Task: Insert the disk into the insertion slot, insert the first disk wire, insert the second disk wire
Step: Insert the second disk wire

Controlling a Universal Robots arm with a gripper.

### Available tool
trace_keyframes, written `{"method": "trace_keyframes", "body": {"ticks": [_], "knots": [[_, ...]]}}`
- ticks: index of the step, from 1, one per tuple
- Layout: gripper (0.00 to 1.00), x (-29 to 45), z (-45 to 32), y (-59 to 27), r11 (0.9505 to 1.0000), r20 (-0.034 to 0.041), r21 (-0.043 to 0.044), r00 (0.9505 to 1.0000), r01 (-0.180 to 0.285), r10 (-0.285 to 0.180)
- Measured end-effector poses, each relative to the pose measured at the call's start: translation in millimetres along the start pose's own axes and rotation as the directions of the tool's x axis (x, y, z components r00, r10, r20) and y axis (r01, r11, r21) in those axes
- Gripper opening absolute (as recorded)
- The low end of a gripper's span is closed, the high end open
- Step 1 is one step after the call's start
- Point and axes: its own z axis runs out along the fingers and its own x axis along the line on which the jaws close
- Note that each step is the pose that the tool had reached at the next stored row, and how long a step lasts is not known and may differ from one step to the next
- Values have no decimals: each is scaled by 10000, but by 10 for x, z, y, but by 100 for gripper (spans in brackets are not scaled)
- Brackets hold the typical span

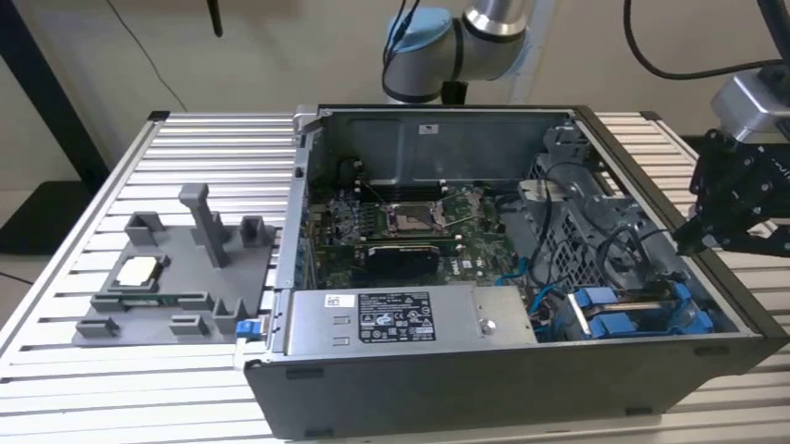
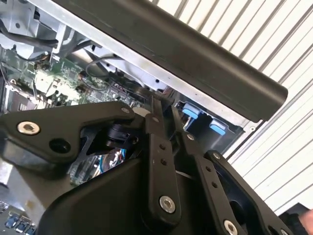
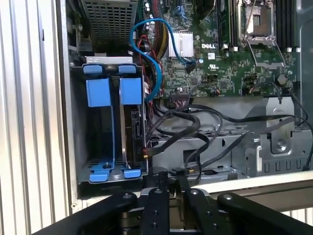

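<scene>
Hand (image 3: 167,177) near disk (image 3: 131,92) (blue-framed) in insertion slot (image 3: 73,127)

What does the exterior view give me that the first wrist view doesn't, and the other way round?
Exterior view: the grey plastic fixture tray beside the black computer case, and the grey labelled power-supply box. First wrist view: the silver finned heat sink. Both: two bright blue plastic drive carriers standing in the grey sheet-metal bay, the green motherboard, a blue cable and black cables.
</scene>
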Motion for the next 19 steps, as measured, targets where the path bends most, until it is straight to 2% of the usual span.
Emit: {"method": "trace_keyframes", "body": {"ticks": [1, 3, 6, 11, 14, 16, 17, 19], "knots": [[17, 1, -1, 0, 10000, -2, -9, 10000, -2, 2], [11, 1, -1, 0, 10000, -1, -11, 10000, -3, 3], [11, 1, -1, -1, 10000, -1, -16, 10000, -3, 3], [11, 2, -31, -8, 9999, -65, -110, 10000, -28, 27], [11, 11, -42, -17, 9999, -72, -149, 10000, -36, 35], [12, 20, -51, -26, 9998, -74, -185, 10000, -43, 42], [24, 25, -58, -31, 9998, -79, -204, 10000, -47, 46], [24, 40, -65, -51, 9997, -87, -245, 9999, -56, 54]]}}
